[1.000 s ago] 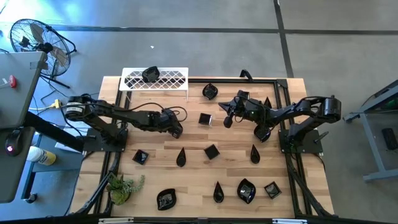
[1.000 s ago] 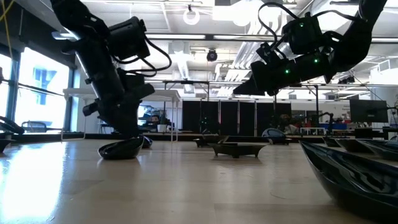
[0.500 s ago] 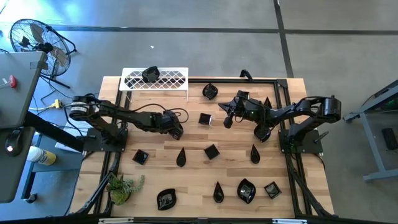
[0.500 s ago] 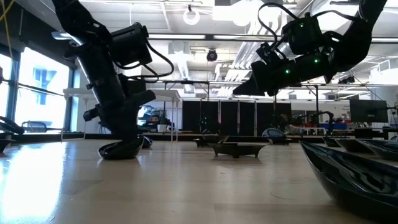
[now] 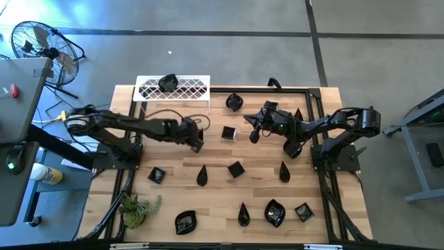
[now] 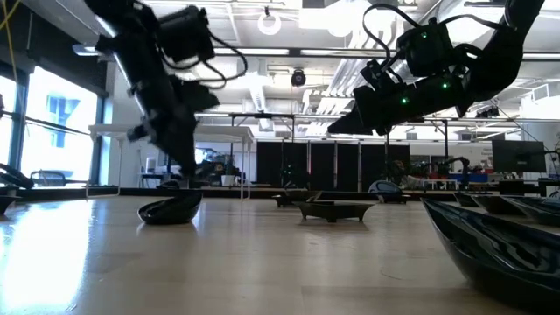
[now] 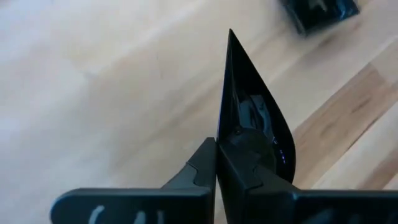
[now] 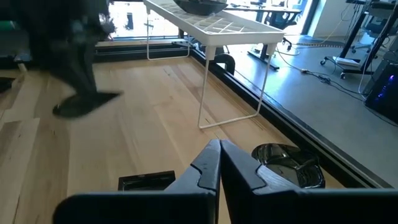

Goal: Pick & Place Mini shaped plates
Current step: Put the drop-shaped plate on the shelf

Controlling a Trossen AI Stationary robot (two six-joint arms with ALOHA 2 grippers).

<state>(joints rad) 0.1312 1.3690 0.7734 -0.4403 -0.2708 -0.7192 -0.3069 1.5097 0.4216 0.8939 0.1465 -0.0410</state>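
Left of centre in the high view, a glossy black teardrop-shaped mini plate hangs roughly level, pinched by the left gripper above the pale wooden plank table. At centre right, the right gripper hovers, fingers pressed together.

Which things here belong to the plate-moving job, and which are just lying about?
Job: teardrop plate gripped at the rim by the left gripper; loose black plates on the table, such as the square plate; rack plate on the white rack, seemingly the drop-off; idle right gripper.
Lying about: plant; fan.
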